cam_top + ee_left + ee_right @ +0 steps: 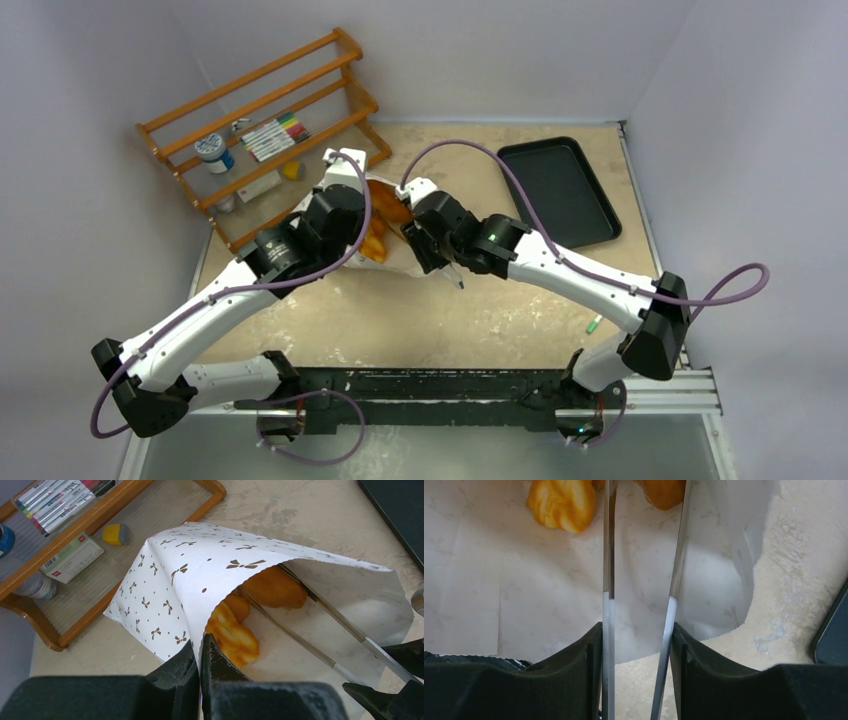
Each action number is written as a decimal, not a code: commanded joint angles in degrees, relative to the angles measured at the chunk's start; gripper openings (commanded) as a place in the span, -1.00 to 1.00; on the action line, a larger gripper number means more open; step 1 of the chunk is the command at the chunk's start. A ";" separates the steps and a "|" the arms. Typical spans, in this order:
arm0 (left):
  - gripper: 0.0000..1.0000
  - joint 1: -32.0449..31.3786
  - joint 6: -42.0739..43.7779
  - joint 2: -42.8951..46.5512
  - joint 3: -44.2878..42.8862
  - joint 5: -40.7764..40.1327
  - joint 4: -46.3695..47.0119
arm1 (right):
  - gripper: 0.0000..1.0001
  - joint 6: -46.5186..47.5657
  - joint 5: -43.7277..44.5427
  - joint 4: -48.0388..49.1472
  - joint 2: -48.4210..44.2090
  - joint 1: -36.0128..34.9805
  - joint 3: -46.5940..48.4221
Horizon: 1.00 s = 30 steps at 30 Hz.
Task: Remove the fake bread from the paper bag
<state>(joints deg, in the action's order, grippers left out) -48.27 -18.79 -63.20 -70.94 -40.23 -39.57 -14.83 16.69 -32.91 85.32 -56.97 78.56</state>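
Tongs point(608, 580) gripped by right pincer point(638, 630) reach bread point(275, 587) inside paper bag point(200, 565); left pincer point(201, 645) clamps its edge.

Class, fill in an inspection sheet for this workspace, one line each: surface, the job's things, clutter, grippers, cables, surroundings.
Surface: beige table, mottled and worn.
Job's things: paper bag lies on its side, its upper edge lifted so the mouth gapes; fake bread pieces are inside, not yet out.
Clutter: wooden rack with markers and a jar; black tray; small green item.
Grippers: left gripper shut on the bag's edge; right gripper shut on metal tongs, which reach into the bag.
Cables: purple cables loop along both arms.
Surroundings: pale walls close in the table.
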 commanded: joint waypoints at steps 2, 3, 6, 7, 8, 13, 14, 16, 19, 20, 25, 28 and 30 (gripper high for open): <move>-1.00 0.19 1.21 0.43 -3.65 -1.00 1.84 | -0.67 2.23 -1.32 2.81 -0.01 0.52 4.10; -1.00 0.19 1.20 0.11 -3.73 -1.30 1.60 | -0.79 2.11 -1.39 2.75 -0.21 0.54 4.17; -1.00 0.19 1.05 -1.07 -4.11 -2.55 1.21 | -1.00 1.58 -1.09 2.29 -1.31 0.48 4.55; -1.00 0.26 1.06 -1.41 -4.08 -2.97 1.43 | -1.00 1.41 -0.15 2.47 -1.71 0.54 4.52; -1.00 0.20 1.04 -1.87 -4.12 -3.35 1.69 | -1.00 1.35 1.41 2.73 -2.25 0.50 4.43; -1.00 0.24 0.20 -5.53 -3.49 -3.62 2.58 | -1.00 -0.01 1.41 1.47 -6.06 -0.17 2.45; -1.00 0.20 -0.10 -6.10 -3.01 -3.32 3.05 | -1.00 -0.59 1.75 1.37 -7.03 -0.57 1.80; -1.00 0.11 -0.89 -6.96 -1.97 -2.42 3.62 | -1.00 -1.24 2.42 1.03 -9.02 -1.15 0.38; -1.00 -0.13 -2.27 -8.06 -0.29 -1.62 4.41 | -1.00 -2.45 3.22 -0.08 -11.62 -1.96 -1.23; -1.00 -0.21 -2.71 -8.40 0.37 -1.61 4.98 | -1.00 -2.89 3.55 -0.40 -12.45 -2.21 -1.78; -1.00 -0.93 -3.96 -10.96 1.00 -2.27 6.55 | -1.00 -5.00 4.92 -1.98 -16.35 -4.40 -4.27; -1.00 -1.11 -4.29 -13.14 0.72 -3.47 7.30 | -1.00 -6.19 6.43 -3.20 -18.98 -6.26 -4.31; -1.00 -1.12 -4.46 -14.94 0.55 -4.39 7.68 | -1.00 -7.06 7.35 -3.73 -20.30 -7.69 -4.14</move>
<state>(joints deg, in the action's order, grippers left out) -49.28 -21.78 -75.81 -70.37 -41.80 -34.79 -19.18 19.88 -37.43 69.25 -62.37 73.58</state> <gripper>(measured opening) 0.006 0.469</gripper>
